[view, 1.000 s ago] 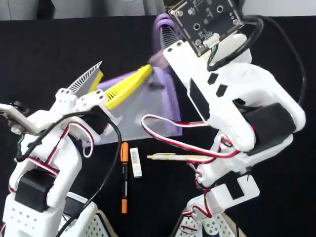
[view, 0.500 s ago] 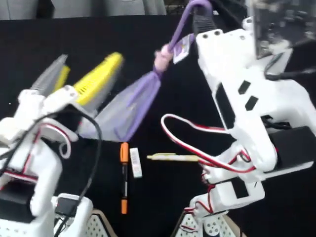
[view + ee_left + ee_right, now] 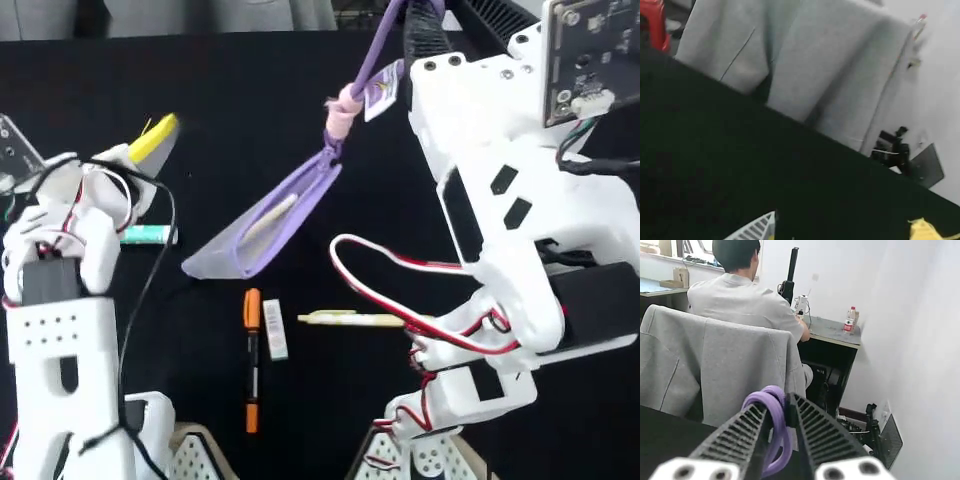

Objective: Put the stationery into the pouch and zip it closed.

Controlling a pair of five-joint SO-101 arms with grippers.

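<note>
My left gripper (image 3: 842, 234) is spread wide, grey finger and yellow finger far apart, holding nothing, pulled in by its own arm at the table's left side. My right gripper (image 3: 786, 405) is farther out and raised high, pinched closed on the purple loop (image 3: 774, 432) of the pouch (image 3: 262, 228).

The pouch hangs slanted from that loop, with a pink knot (image 3: 340, 110) and a tag (image 3: 380, 90) on the strap. Its mouth is open and something pale is inside. The low corner is down by the table; I can't tell if it touches.

Black table (image 3: 220, 90): nearest the arm bases is an orange marker (image 3: 251, 355), with a white eraser (image 3: 275, 330) just beside it and a yellow pen (image 3: 355, 319) to its right, all outside the pouch. There's a small green tube (image 3: 150, 235) by my left arm. Behind the table, a grey jacket (image 3: 715, 365) hangs over a chair.

A second ago my left gripper was at the pouch's opening; it has let go and backed off. The right arm has hauled the pouch up higher.
</note>
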